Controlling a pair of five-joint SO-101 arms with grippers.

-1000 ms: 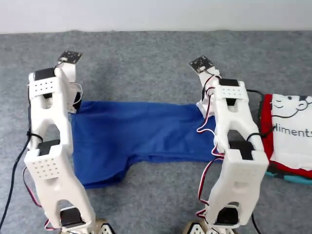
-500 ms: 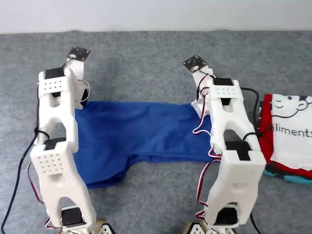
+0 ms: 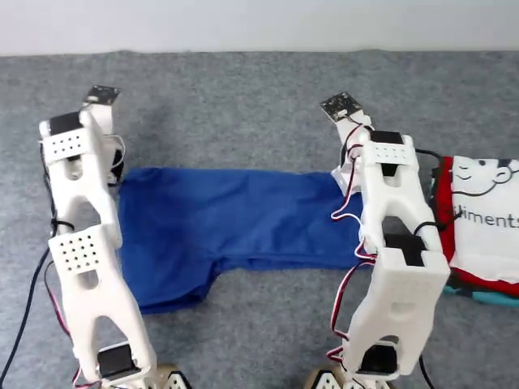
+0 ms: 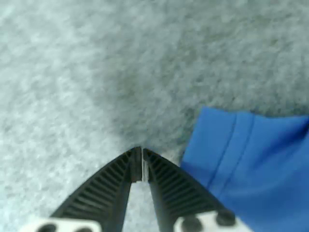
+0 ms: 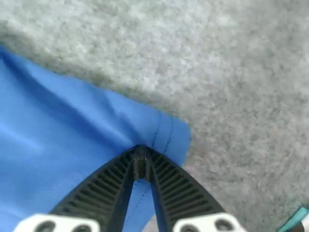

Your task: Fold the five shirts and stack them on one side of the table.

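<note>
Folding the blue shirt: neither corner pinched yet.

Grey felt-like table (image 3: 243,89) lies under both sets of fingertips, nubby and matte. The blue shirt (image 3: 227,227), a thin soft knit with stitched hems, spreads flat between the two grippers, and the folded stack (image 3: 482,227) sits well outside the right one. Right gripper (image 5: 140,162) has its ribbed black fingers (image 5: 113,186) pressed together on top of a hem corner. Left gripper (image 4: 138,166) is closed on nothing, the shirt's other corner just beside its tips. It likely must spread and shift over that corner before any fold.
</note>
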